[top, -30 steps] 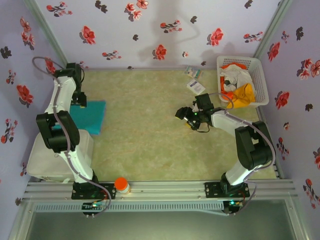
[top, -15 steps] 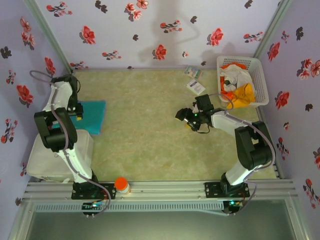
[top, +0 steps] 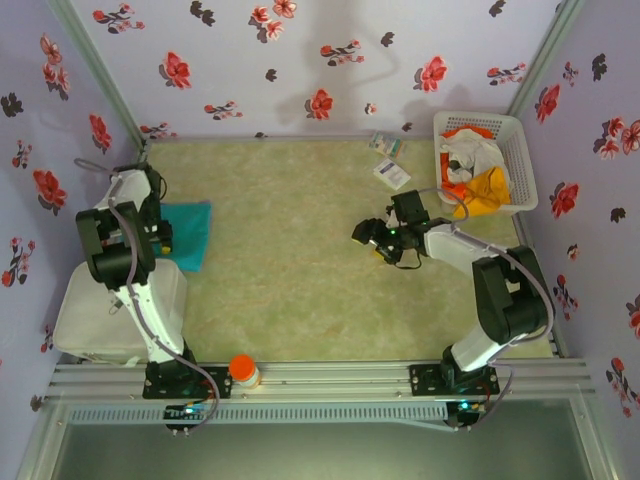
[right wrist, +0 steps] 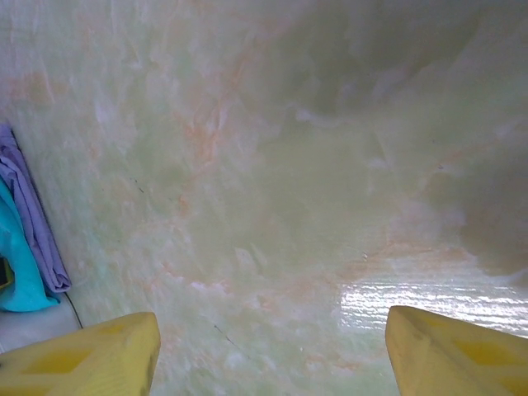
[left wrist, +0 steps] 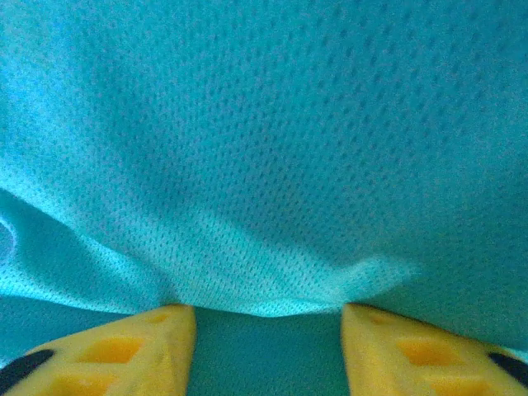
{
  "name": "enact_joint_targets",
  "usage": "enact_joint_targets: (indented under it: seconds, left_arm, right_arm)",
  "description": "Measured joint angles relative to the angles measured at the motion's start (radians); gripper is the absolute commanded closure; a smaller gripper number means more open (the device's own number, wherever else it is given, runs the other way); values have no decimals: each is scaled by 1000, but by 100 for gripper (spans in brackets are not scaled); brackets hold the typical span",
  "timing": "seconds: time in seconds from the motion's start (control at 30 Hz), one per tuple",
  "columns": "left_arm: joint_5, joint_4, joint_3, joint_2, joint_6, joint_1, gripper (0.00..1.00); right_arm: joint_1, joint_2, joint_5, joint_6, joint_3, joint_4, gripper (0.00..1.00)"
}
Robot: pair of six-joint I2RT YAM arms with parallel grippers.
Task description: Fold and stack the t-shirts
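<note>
A folded teal t-shirt [top: 190, 233] lies at the table's left side. My left gripper [top: 156, 238] is down on its left part. In the left wrist view teal mesh cloth [left wrist: 264, 148] is close up, and a folded edge of it runs between the two yellow fingertips [left wrist: 169, 330]. The left gripper [left wrist: 266, 315] has its jaws apart, with a lower teal layer showing in the gap. My right gripper [top: 368, 236] hovers over bare table right of centre, and in its wrist view it [right wrist: 272, 351] is wide open and holds nothing. A purple t-shirt [right wrist: 33, 219] edge shows under the teal t-shirt [right wrist: 15, 264].
A white lattice basket [top: 524, 160] at the back right holds orange and white garments [top: 480, 185]. Small white packets [top: 390, 160] lie beside it. An orange-capped bottle [top: 243, 370] stands on the front rail. A white box [top: 100, 315] sits at the near left.
My left gripper has slid toward the near edge over the teal t-shirt's left part, covering more of it. The right arm has stayed put.
</note>
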Motion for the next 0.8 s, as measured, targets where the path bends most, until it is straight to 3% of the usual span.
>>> enact_joint_targets:
  seconds: [0.27,0.33,0.43,0.67,0.8]
  left_arm:
    - [94,-9,87,-175,-11,-12,36]
    - [118,-2,117,-225,-11,-21,31]
    - [167,41,119,-300,-20,-44,24]
    - [256,349,-85,-456,-33,-108,1]
    - [289,620,-309,-535,-46,-117,0]
  right_arm:
    - [-5,-41,47,-55,14,-70,23]
    - [-9,-58,80,-75,30,-95,11]
    - [-15,-101,163,-122,58,-127,2]
    - [-20,-262,476,-256,67,-139,1]
    - [-22,-324,673,-352,37,-104,1]
